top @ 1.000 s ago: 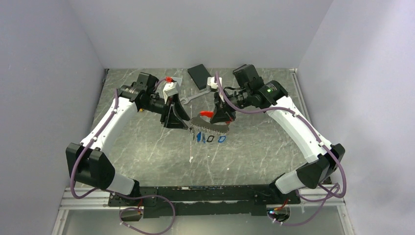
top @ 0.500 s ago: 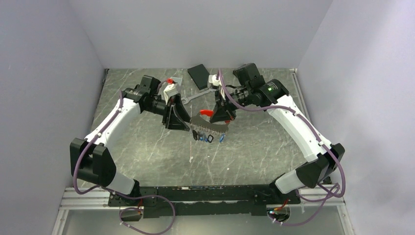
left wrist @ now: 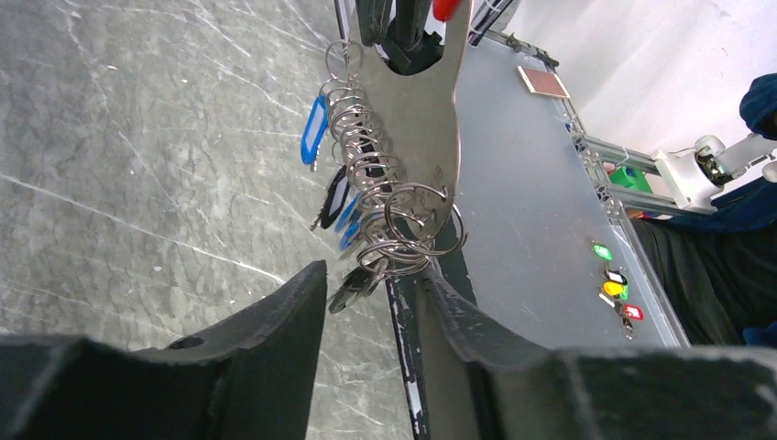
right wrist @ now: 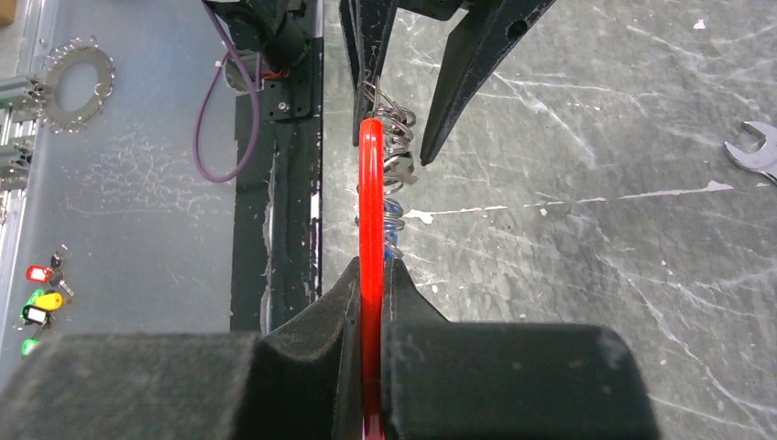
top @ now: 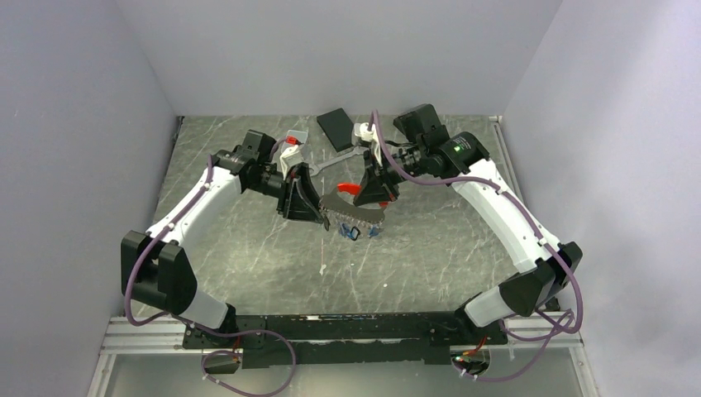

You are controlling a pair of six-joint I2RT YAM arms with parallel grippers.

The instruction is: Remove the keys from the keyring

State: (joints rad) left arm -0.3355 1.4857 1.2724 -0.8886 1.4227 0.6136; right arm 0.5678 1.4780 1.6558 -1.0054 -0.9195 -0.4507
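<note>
The keyring (top: 349, 192) is a red loop on a flat grey metal piece, held above the table between both grippers. My right gripper (top: 369, 198) is shut on the red loop (right wrist: 369, 183), seen edge-on in the right wrist view between its fingertips (right wrist: 348, 280). Several steel split rings (left wrist: 403, 243) hang along the grey piece (left wrist: 417, 119), with blue-headed keys (left wrist: 314, 128) below, also in the top view (top: 357, 232). My left gripper (top: 310, 213) is open, its jaws (left wrist: 373, 275) at either side of the nearest rings.
A silver wrench (top: 331, 164) lies behind the grippers, its end in the right wrist view (right wrist: 756, 151). A black box (top: 337, 128) sits at the back. Coloured key tags (left wrist: 616, 284) lie on the grey shelf past the table's near edge.
The left gripper has closed partway at the ring bundle. The right gripper has stayed in place with the keyring. The keys still hang spread out.
</note>
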